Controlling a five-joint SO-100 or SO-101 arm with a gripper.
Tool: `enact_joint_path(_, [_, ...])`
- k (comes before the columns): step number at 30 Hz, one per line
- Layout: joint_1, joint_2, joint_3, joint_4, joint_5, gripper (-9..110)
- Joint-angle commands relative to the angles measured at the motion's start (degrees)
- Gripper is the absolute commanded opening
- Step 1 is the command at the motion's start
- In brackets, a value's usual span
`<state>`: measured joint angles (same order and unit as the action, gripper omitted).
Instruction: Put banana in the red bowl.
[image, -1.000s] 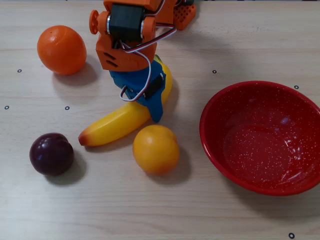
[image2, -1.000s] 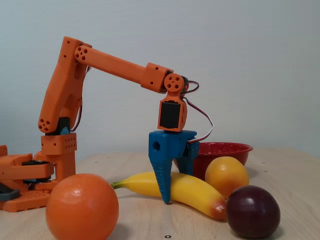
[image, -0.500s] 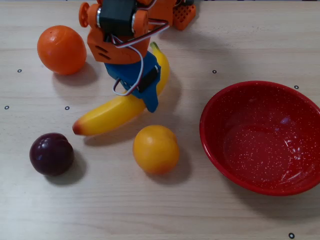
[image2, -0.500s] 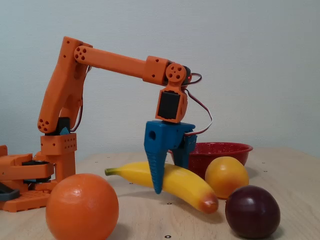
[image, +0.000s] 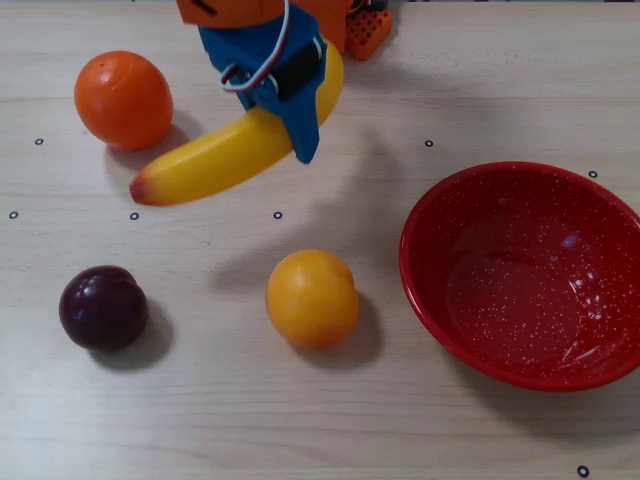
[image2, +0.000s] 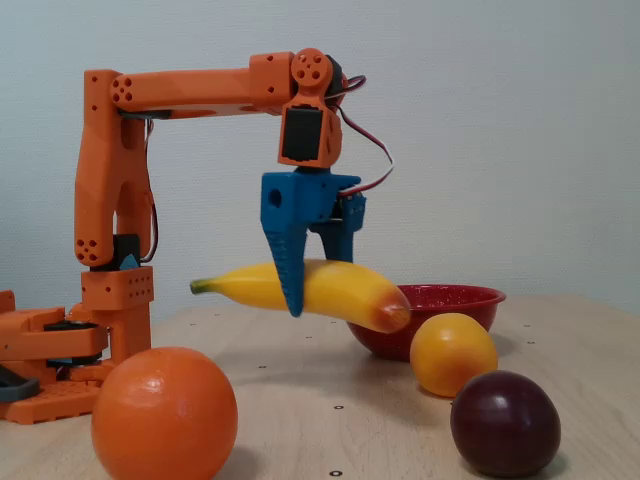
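The banana (image: 225, 155) (image2: 325, 288) was held clear of the desk (image: 300, 420) (image2: 330, 440), roughly level, its orange-red end pointing left in the overhead view and right in the fixed view. The red bowl (image: 522, 275) (image2: 440, 300) was seen empty, well apart at the right of the overhead view. An orange (image: 123, 99) (image2: 165, 414) lay just beside the banana's red end in the overhead view. A round yellow-orange fruit (image: 312, 298) (image2: 453, 354) sat between banana and bowl, nearer the camera, and a dark plum (image: 103, 307) (image2: 505, 423) lay at near left. The blue jaws of the gripper (image: 298, 105) (image2: 315, 290) were clenched around the banana's middle.
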<state>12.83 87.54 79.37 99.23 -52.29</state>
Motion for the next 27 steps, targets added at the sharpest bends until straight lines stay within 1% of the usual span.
enact_joint_path(1, [1.0,9.9,-5.1,1.4,1.4,0])
enact_joint_path(6, [-2.3,12.0,-5.2,-0.7,2.3,0])
enact_joint_path(13, [-10.5,11.3,-7.5,-4.1,6.9,0])
enact_joint_path(14, [-13.5,10.5,-8.6,-5.3,8.6,0])
enact_joint_path(20, [-21.1,7.7,-13.5,-6.8,13.2,0])
enact_joint_path(27, [-28.7,1.6,-22.8,-6.7,16.3,0])
